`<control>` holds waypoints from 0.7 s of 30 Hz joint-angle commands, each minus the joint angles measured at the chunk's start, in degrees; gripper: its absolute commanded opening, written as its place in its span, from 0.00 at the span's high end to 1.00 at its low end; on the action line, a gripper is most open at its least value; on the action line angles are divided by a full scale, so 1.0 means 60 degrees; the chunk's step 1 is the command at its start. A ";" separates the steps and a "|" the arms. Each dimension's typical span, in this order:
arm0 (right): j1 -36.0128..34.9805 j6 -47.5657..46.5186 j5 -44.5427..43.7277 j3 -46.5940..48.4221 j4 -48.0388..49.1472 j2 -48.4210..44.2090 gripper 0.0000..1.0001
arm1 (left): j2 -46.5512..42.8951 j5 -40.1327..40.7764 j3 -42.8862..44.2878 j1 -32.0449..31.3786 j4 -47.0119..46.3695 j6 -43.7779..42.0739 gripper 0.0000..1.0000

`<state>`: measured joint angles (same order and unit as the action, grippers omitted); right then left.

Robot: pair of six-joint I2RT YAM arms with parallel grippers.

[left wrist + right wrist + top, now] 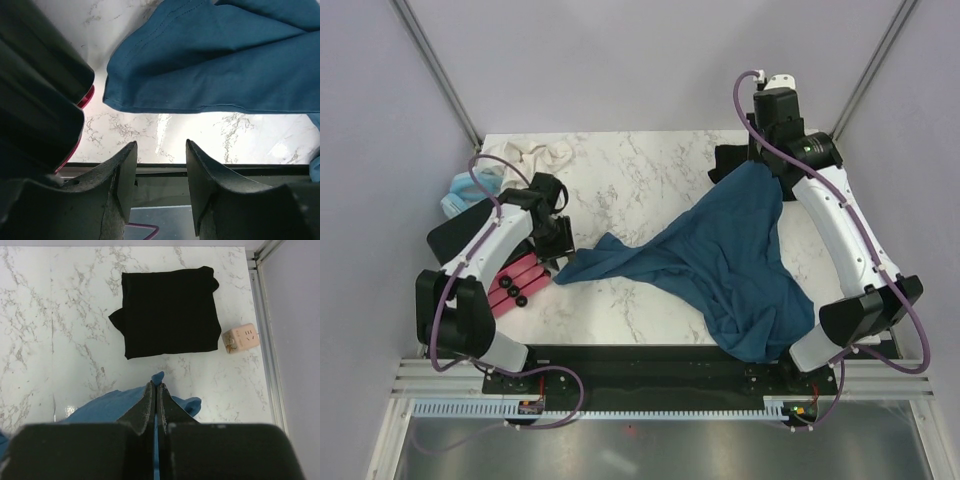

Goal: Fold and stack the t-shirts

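On my screen a white marble-patterned table (pixel 640 190) stands inside a booth of plain pale lilac walls (pixel 620 60), with a slanted grey metal post (pixel 438 70) rising from its far left corner and a second post (pixel 875 72) from its far right corner. At the near edge I see the tabletop give way to a black plate (pixel 650 362), then a white slotted strip (pixel 640 408), then a dull sheet of brushed metal (pixel 650 450). The light looks soft and even, with only a bright sheen (pixel 162 127) on the marble near its front edge in the left wrist view.
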<state>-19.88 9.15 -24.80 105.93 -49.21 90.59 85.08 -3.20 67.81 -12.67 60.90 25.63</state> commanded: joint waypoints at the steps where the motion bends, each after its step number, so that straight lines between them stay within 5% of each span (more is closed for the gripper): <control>1: 0.0485 -0.0221 -0.0013 0.0451 0.0599 -0.0039 1.00 | 0.0468 0.0504 0.0343 -0.0013 -0.0087 -0.0228 0.49; 21: 0.1497 -0.0162 0.0368 -0.0252 0.1244 -0.0127 1.00 | 0.1860 0.1440 0.1456 -0.0028 0.0250 -0.0506 0.49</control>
<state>-11.03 8.69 -22.76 104.44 -44.25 90.83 95.66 1.58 73.56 -12.95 61.65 24.32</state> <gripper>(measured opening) 0.010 0.510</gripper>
